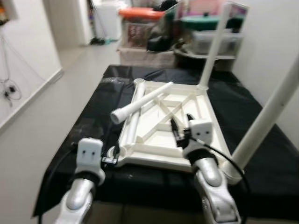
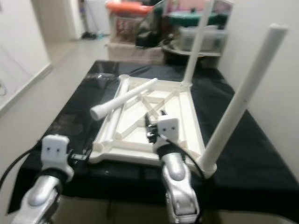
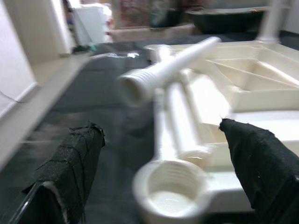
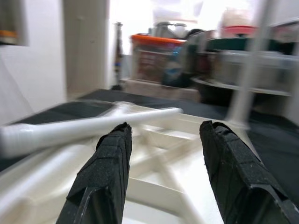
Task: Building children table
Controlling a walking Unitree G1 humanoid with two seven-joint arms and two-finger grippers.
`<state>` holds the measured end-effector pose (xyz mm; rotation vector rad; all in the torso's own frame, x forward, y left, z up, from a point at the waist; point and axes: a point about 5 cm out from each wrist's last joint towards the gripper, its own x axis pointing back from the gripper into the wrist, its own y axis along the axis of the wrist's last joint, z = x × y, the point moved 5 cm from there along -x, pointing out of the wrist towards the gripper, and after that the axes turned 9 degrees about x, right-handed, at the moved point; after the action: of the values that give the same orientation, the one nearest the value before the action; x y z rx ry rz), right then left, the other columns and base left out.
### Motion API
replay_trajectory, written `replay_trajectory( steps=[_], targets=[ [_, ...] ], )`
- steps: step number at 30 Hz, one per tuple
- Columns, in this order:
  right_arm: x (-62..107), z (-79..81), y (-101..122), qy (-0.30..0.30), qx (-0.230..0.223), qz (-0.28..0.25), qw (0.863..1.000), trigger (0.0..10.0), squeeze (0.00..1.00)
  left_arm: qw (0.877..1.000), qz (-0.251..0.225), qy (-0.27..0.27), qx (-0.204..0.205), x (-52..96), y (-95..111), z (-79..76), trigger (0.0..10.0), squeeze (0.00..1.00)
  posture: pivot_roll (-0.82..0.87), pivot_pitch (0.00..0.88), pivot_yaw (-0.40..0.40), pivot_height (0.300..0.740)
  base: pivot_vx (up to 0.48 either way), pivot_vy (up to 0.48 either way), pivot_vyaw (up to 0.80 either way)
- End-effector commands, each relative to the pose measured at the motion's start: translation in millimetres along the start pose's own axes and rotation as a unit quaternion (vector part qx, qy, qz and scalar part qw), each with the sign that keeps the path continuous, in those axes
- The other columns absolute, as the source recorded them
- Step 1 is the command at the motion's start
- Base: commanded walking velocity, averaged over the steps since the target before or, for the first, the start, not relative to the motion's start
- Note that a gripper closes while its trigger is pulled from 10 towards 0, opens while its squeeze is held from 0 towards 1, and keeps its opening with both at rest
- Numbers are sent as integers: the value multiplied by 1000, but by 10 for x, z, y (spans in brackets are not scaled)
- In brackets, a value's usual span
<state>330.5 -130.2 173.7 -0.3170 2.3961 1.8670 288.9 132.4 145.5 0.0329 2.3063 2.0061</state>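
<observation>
A white children's table top (image 1: 161, 140) lies upside down on a black-covered table (image 1: 261, 154). Two white legs stand upright in its sockets, one at the far right corner (image 1: 213, 51) and one at the near right corner (image 1: 266, 116). A loose leg (image 1: 140, 103) lies slanted across the frame, its threaded end (image 3: 135, 86) pointing toward me. Another leg (image 1: 135, 119) lies along the left rail. The near left socket (image 3: 170, 189) holds nothing. My left gripper (image 1: 113, 154) is open just in front of that socket. Over the frame's near middle, my right gripper (image 1: 181, 125) is open.
Stacked storage boxes and bins (image 1: 140, 28) and a shelf unit (image 1: 215, 37) stand behind the table. Bare floor (image 1: 42, 121) runs along the left, with cables by the wall (image 1: 9, 88). A white wall (image 1: 275, 42) stands close on the right.
</observation>
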Motion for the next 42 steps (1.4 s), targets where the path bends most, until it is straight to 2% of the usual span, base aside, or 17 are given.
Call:
replay_trajectory(
  steps=[1,9,12,25,33,42],
  targets=[
    [-14,29,-7,2,-1,5,1000,10000,0,1000,-6,11,-1,-5,44,74,10000,0,166,0,-48,740,0,0,0],
    [-9,116,-2,22,-25,6,999,10000,0,999,-37,34,4,-58,245,190,10000,0,170,0,-50,740,0,0,0],
    [-5,136,-4,26,-26,6,999,10000,0,999,-38,33,5,-57,248,186,10000,0,171,0,-50,740,0,0,0],
    [49,212,-41,38,-28,15,999,10000,0,999,-25,22,3,-65,182,128,10000,0,166,0,-48,740,0,474,0],
    [49,201,-52,32,-25,19,999,10000,0,1000,-24,13,-2,-72,181,95,10000,0,165,0,-48,740,0,0,0],
    [24,151,-62,22,-17,20,999,10000,0,1000,-23,8,-16,-76,176,77,10000,0,166,0,-46,740,0,0,-400]
  ],
)
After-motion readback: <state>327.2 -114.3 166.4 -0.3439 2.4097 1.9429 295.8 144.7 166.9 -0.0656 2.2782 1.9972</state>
